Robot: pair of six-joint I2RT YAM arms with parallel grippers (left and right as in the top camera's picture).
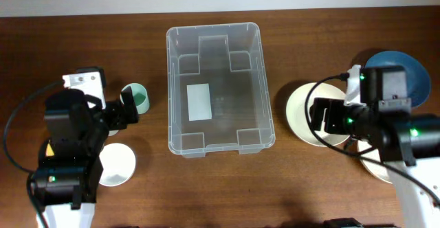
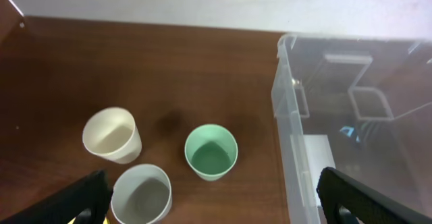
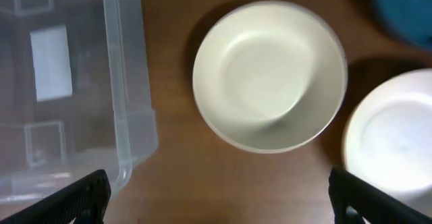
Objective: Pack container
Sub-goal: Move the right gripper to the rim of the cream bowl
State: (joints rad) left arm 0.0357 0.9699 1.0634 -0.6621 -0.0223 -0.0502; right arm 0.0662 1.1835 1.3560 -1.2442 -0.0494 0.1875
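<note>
1. Nearest in, on the left: one white dish (image 1: 115, 165) sits flat on the brown surface (image 1: 220, 187), its edge tucked under the left arm. That arm wears one yellow triangle sticker (image 1: 50, 149), too small to read.
2. Near right: one white bowl (image 3: 398, 140), mostly hidden beneath the right arm from overhead.
3. The left claw (image 2: 212, 183) is spread wide apart, one finger at each lower corner of its wrist view.
4. Cups, and I count three, all upright with mouths up. The grey cup (image 2: 142, 193) is nearest. The cream cup (image 2: 111, 135) is just beside it, a little farther and to the left. The green cup (image 2: 211, 151) stands to their right, between them and the container's wall.
5. The right claw (image 3: 216, 183) is also wide apart. Just beyond it sits one cream bowl (image 3: 270, 75), to the right of the container and clear of it, with the white bowl close at its near-right.
6. Centre of the surface, between the two arms: the container (image 1: 237, 111), clear plastic, open side up, long sides running near to far. There is one white label (image 1: 199, 102) on its base, and no writing can be made out on it.
7. Far right: one blue dish (image 1: 399, 73), partly covered by the right arm.
</note>
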